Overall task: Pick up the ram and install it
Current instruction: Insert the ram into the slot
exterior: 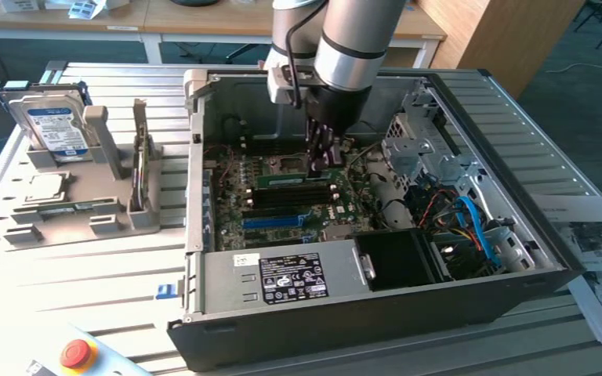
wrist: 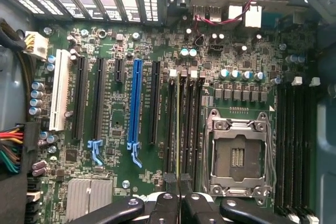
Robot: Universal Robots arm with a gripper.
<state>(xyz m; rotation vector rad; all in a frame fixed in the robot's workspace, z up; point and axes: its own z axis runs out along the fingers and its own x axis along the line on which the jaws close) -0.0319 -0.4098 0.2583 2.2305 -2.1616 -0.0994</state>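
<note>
The ram [exterior: 280, 178] is a thin green stick standing on edge along a black memory slot inside the open computer case [exterior: 385, 313]. In the wrist view the ram [wrist: 178, 129] shows as a narrow green line running into the slit between my fingers. My gripper [exterior: 324, 164] reaches straight down into the case and is shut on the ram's top edge. Beside that slot lies the empty processor socket [wrist: 239, 156]. In the wrist view my gripper [wrist: 179, 200] hides the near part of the ram. I cannot tell whether the stick is fully seated.
A grey fixture on the exterior view's left holds a hard drive [exterior: 56, 129], another green stick [exterior: 139, 168] and a square silver chip [exterior: 45, 188]. Blue cables [exterior: 479, 227] and drive cages crowd the case's right side. A red stop button [exterior: 76, 352] sits at the front.
</note>
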